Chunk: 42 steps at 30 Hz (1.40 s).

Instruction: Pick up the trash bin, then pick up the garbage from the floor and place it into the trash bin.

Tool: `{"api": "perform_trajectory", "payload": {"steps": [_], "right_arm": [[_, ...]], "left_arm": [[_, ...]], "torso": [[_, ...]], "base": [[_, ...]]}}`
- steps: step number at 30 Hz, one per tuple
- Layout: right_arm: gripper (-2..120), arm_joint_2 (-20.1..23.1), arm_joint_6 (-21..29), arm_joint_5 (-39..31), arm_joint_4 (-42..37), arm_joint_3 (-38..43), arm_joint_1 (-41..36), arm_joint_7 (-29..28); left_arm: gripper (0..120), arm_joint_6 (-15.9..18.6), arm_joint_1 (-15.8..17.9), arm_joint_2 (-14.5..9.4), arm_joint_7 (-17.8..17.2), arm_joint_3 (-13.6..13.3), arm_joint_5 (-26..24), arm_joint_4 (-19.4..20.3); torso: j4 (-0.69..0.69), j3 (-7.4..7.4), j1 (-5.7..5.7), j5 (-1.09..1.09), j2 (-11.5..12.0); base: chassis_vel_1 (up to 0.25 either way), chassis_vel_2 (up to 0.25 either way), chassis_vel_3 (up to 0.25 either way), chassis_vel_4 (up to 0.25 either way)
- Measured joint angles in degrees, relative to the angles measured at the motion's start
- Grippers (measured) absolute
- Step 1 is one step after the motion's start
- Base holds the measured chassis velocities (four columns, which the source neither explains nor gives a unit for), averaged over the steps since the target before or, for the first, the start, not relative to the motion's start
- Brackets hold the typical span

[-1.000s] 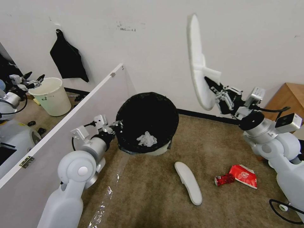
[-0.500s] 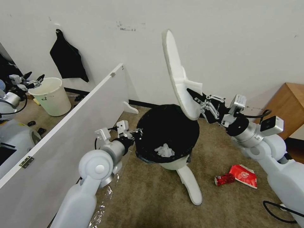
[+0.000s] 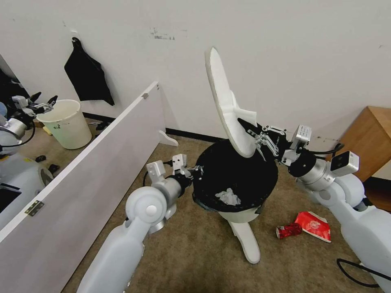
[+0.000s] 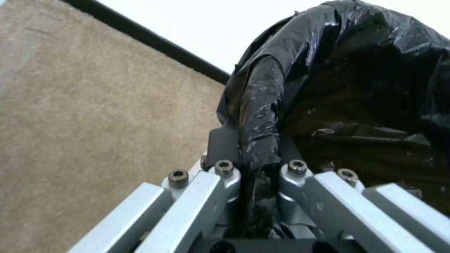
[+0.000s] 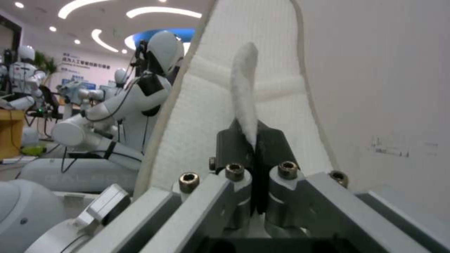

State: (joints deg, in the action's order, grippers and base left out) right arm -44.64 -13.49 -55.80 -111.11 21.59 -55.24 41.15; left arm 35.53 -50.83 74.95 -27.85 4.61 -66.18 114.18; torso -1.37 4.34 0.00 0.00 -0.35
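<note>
While the trash bin (image 3: 236, 179) is held off the floor (image 3: 195, 252) by its lined rim, clamped in the left gripper (image 3: 194, 171), a white slipper (image 3: 226, 103) is poised above its mouth. Its strap is pinched in the closed right gripper (image 3: 254, 136), seemingly for dropping inside.

We see two robot arms with smooth, glossy white shells and round disc-shaped elbow joints. Each forearm narrows to a brushed silver metal cylinder. The left end effector (image 3: 198, 168) and right end effector (image 3: 247, 124) are built from silver aluminium bars joined with dark hex-socket screws, ending in black fingers (image 5: 233, 142). Small silver box-shaped cameras sit on each wrist. Thin black cables loop beside both wrists.
</note>
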Motion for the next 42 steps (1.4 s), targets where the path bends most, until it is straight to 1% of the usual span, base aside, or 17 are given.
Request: {"api": "perform_trajectory", "payload": {"steps": [3, 10, 13, 15, 18, 27, 33, 34, 35, 38, 39, 40, 41, 42], "right_arm": [[0, 0.07, 0.2, 0.53, 0.86, 0.0, -0.56, -0.13], [0, -0.05, 0.27, 1.62, 2.02, -1.32, -1.13, -0.47], [0, -0.27, 0.24, 2.08, 2.29, -1.6, -1.41, -0.6], [0, -0.59, 0.19, 2.47, 2.64, -1.91, -1.4, -0.9], [0, -0.8, 0.17, 2.7, 2.85, -2.17, -1.38, -1.2], [0, -1.37, 0.0, 3.38, 3.16, -2.72, -1.69, -1.73], [1, -1.95, -0.08, 3.78, 3.15, -3.06, -1.37, -3.3], [6, -1.95, -0.08, 3.94, 3.15, -3.11, -1.3, -3.39], [6, -1.95, -0.08, 3.94, 3.15, -3.11, -1.3, -3.39], [21, -1.81, -0.06, 4.24, 3.16, -3.12, -1.2, -3.55], [21, -1.81, -0.06, 4.24, 3.16, -3.12, -1.2, -3.55], [28, -1.76, -0.06, 4.31, 3.13, -3.12, -1.21, -3.6], [30, -1.76, -0.05, 4.38, 3.07, -3.12, -1.25, -3.61], [30, -1.76, -0.05, 4.38, 3.07, -3.12, -1.25, -3.61]], "left_arm": [[4, -0.07, 0.99, 0.78, 0.05, -0.54, 0.0, -0.45], [4, -0.11, 1.18, 0.91, 0.32, -0.54, 0.14, -0.67], [4, -0.13, 0.83, 0.81, 0.37, -0.22, 0.28, -0.53], [4, -0.14, 0.33, 0.2, 0.45, 0.3, 0.3, 0.07], [4, -0.15, -0.07, -0.04, 0.5, 0.67, 0.33, 0.36], [4, -0.15, -1.17, -0.09, 0.76, 1.15, 0.81, 1.09], [4, -0.15, -1.74, -0.39, 0.84, 1.62, 1.22, 1.54], [4, -0.15, -1.84, -0.41, 0.85, 1.66, 1.23, 1.66], [4, -0.15, -1.84, -0.41, 0.85, 1.66, 1.23, 1.66], [4, -0.15, -2.12, -0.55, 0.85, 1.85, 1.3, 1.92], [4, -0.15, -2.12, -0.55, 0.85, 1.85, 1.3, 1.92], [4, -0.15, -2.27, -0.58, 0.86, 1.9, 1.37, 2.01], [4, -0.15, -2.38, -0.59, 0.86, 1.93, 1.43, 2.07], [4, -0.15, -2.38, -0.59, 0.86, 1.93, 1.43, 2.07]], "torso": [[0.0, 0.0, 0.0, 0.0, 0.0], [0.01, 0.0, 0.0, 0.0, 0.0], [0.0, 0.0, 0.0, 0.0, 0.0], [0.01, 0.0, 0.0, 0.0, 0.0], [0.01, 0.0, 0.0, 0.0, 0.0], [0.0, 0.0, 0.0, 0.0, 0.0], [0.01, 0.0, 0.0, 0.0, -0.01], [0.0, 0.0, 0.0, 0.0, -0.01], [0.0, 0.0, 0.0, 0.0, -0.01], [0.01, 0.0, 0.0, 0.0, -0.01], [0.01, 0.0, 0.0, 0.0, -0.01], [0.0, 0.0, 0.0, 0.0, -0.01], [0.0, 0.0, 0.0, 0.0, -0.01], [0.0, 0.0, 0.0, 0.0, -0.01]], "base": [[0.0, 0.0, 0.0, 0.0], [0.0, 0.0, 0.0, 0.0], [0.0, 0.0, 0.0, 0.0], [0.0, 0.0, 0.0, 0.0], [0.0, 0.0, 0.0, 0.0], [0.0, 0.0, 0.0, 0.0], [0.0, 0.0, 0.0, 0.0], [0.0, 0.0, 0.0, 0.0], [0.0, 0.0, 0.0, 0.0], [0.0, 0.0, 0.0, 0.0], [0.0, 0.0, 0.0, 0.0], [0.0, 0.0, 0.0, 0.0], [0.0, 0.0, 0.0, 0.0], [0.0, 0.0, 0.0, 0.0]]}}
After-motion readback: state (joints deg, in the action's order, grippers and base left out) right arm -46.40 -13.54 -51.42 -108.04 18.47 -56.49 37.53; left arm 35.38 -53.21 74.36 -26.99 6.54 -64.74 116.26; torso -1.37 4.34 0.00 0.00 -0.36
